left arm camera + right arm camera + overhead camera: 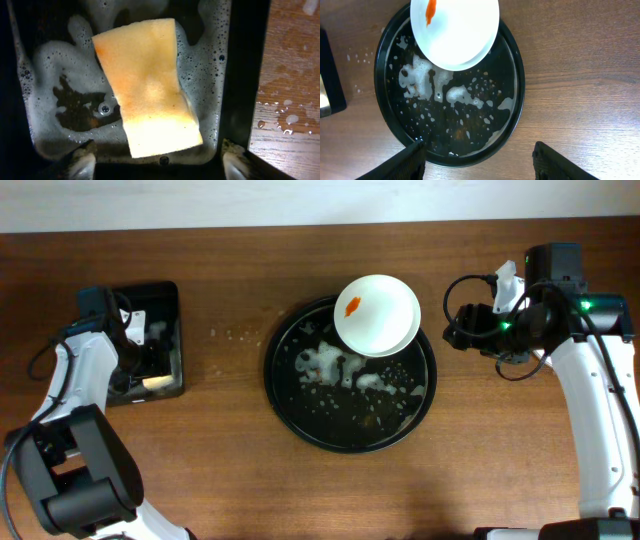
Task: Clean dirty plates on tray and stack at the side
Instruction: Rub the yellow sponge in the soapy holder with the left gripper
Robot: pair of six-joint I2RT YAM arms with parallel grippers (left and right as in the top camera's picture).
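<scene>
Wood-grain table [230,480], brown, matt, with water drops [285,120] beside the small rectangular black tray [172,298]; in that tray we note white bubbly foam and a soft yellow-orange sponge [147,85], oblong, porous, lying flat and a little askew; the left arm folds in over this tray, its gripper [159,167] pointing straight down, the fingers [82,164] standing wide apart at either side of the sponge's near end, gripping nothing that we can see; the right arm reaches in from the table's right edge, its gripper [482,162] high and aimed at the tray [290,395], jaws spread and empty, apart from the rim; that tray is large, round, glossy black with a raised rim, its floor wet and flecked with patches of foam [325,362]; a dirty plate [377,315], shallow, round, smooth white, sits at the tray's far right side, overlapping the rim, with a small orange smear [352,306] near its left edge; a second rim seems to show beneath it, though we cannot tell how many plates are stacked
</scene>
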